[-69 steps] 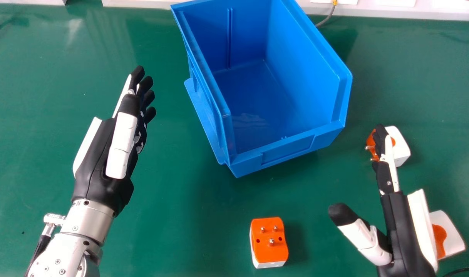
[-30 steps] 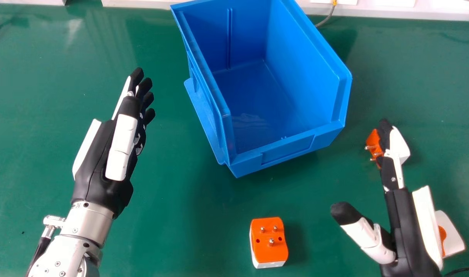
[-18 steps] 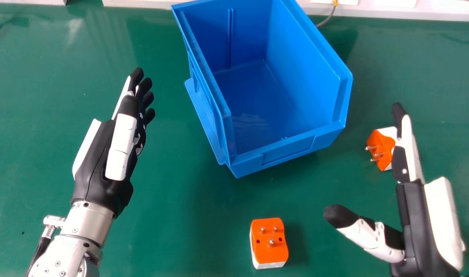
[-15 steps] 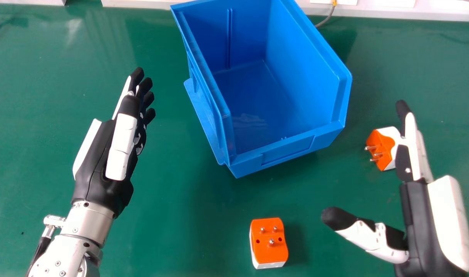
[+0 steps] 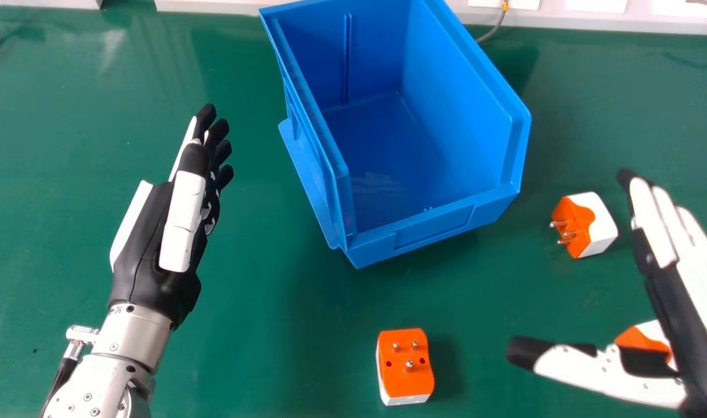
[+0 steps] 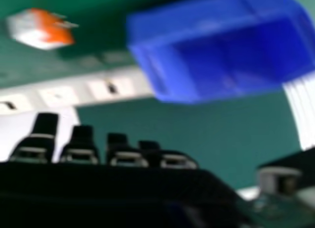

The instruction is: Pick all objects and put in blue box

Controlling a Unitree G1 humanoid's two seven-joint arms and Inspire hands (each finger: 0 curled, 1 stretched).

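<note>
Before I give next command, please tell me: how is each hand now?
Left hand: open, holding nothing.
Right hand: open, holding nothing.

Open-topped blue box (image 5: 435, 225); before it, an orange-and-white adapter (image 5: 408, 371), pins up; right of it, a second adapter (image 5: 583, 223), pins sideways; front-right of it, a third adapter (image 5: 639, 339), partly hidden

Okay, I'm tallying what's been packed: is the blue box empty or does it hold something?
Empty: in the head view, the blue box shows bare floor, and the orange-and-white adapters lie outside.
</note>
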